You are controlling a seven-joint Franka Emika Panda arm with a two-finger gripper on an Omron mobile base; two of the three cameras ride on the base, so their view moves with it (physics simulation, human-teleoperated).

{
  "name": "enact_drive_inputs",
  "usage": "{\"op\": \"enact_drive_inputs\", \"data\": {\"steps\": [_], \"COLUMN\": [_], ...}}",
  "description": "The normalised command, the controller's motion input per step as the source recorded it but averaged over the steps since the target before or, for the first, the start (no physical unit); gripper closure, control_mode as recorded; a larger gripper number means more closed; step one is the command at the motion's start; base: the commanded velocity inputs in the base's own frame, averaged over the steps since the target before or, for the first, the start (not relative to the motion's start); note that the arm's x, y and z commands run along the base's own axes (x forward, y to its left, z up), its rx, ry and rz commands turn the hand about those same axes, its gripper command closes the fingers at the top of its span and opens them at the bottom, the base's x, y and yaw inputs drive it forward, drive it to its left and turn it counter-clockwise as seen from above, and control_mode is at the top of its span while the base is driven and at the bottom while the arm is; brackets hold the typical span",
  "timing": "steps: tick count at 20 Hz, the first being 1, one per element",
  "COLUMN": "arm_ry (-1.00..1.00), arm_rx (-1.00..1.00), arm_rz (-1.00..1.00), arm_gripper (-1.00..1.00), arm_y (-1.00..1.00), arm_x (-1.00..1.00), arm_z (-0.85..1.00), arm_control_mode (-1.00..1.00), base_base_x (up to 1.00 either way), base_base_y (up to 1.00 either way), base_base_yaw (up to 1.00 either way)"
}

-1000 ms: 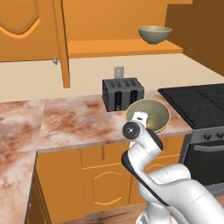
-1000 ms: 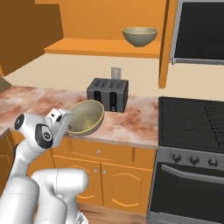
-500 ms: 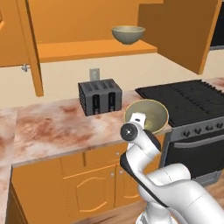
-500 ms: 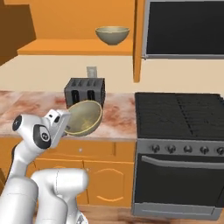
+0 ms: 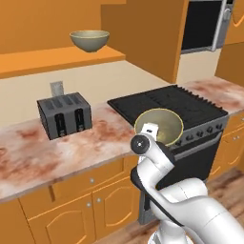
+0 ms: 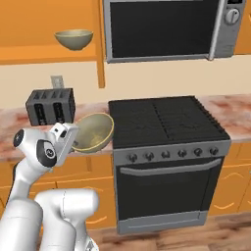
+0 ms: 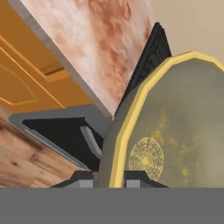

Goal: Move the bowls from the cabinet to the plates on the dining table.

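Bowl [image 5: 161, 125] in my grip, held in the air in front of the stove [image 5: 169, 106], over its front edge near the knobs. It is tipped on its side, open face turned up and back toward me; in the hand view its yellowish rim [image 7: 131, 114] runs up from between my fingertips, olive inside to the right.

My end effector [image 6: 73, 138] is clenched on the bowl's rim at the low near edge. In the right base view the rim sits right at the hand, bowl [image 6: 92, 132] sticking out toward the stove.

Arm folded tight: upper link rises from the base, elbow bent, wrist joint [image 5: 140, 143] cocked upward just beneath the bowl. Hand sits at about desk height, just off the desk's [image 5: 43, 152] front edge, not touching it.

Second bowl [image 5: 89, 40] stands upright on the orange cabinet shelf [image 5: 57, 58], up on the wall, well apart from me. Same bowl [image 6: 73, 39] shows upper left in the right base view.

Black toaster [image 5: 64, 115] on the desk below that shelf, against the wall. Microwave [image 6: 166, 29] hangs above the stove. Wooden floor [image 7: 26, 162] below.
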Motion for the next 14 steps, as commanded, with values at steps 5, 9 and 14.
{"op": "enact_drive_inputs", "data": {"steps": [5, 9, 14], "arm_ry": [0.00, 0.00, 0.00], "arm_rx": [0.00, 0.00, 0.00], "arm_rz": [0.00, 0.00, 0.00], "arm_gripper": [1.00, 1.00, 1.00], "arm_y": [0.00, 0.00, 0.00], "arm_x": [0.00, 0.00, 0.00], "arm_z": [0.00, 0.00, 0.00], "arm_control_mode": [1.00, 1.00, 1.00], "base_base_x": [-0.05, -0.06, -0.09], "base_base_y": [-0.54, -0.54, -0.55], "base_base_yaw": [-0.37, -0.38, -0.39]}}
